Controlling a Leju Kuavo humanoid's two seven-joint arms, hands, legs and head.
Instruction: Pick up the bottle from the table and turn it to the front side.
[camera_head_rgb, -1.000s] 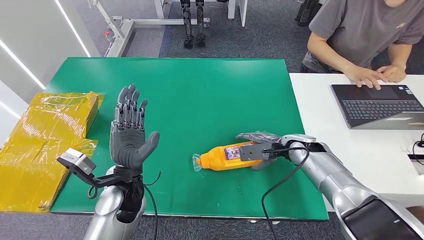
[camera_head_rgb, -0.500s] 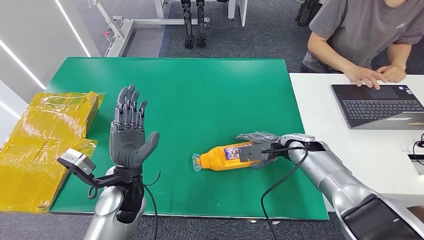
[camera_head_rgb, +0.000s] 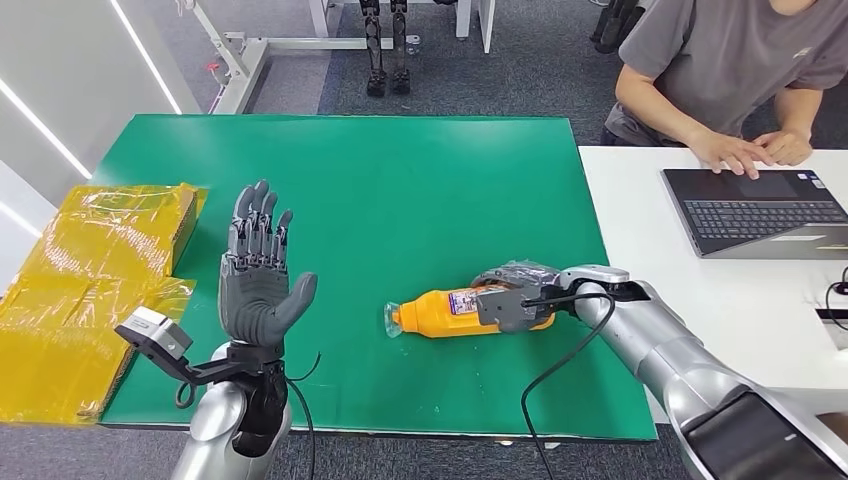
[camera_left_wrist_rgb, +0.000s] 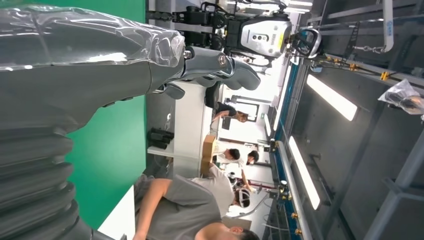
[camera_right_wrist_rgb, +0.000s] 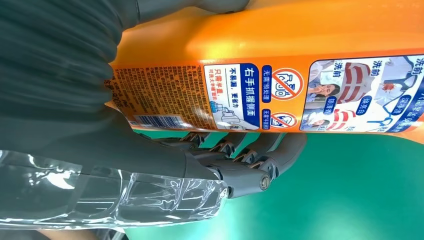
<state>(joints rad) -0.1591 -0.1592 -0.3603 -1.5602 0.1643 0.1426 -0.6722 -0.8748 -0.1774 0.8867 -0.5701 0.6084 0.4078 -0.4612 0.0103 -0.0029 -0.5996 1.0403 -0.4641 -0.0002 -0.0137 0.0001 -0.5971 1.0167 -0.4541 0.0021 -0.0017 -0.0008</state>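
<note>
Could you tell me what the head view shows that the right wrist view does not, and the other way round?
Head view alone: the raised left robot hand, the yellow packaging, the laptop and the seated person. Right wrist view alone: the bottle's printed label up close, with a barcode. Both: the orange bottle gripped by the right robot hand over the green table.

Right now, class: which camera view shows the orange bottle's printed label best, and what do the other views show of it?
The right wrist view: the label is close, its text and pictures clear on the orange bottle, with the right hand gripping it. The head view shows the label small and unreadable. The left wrist view faces elsewhere.
</note>
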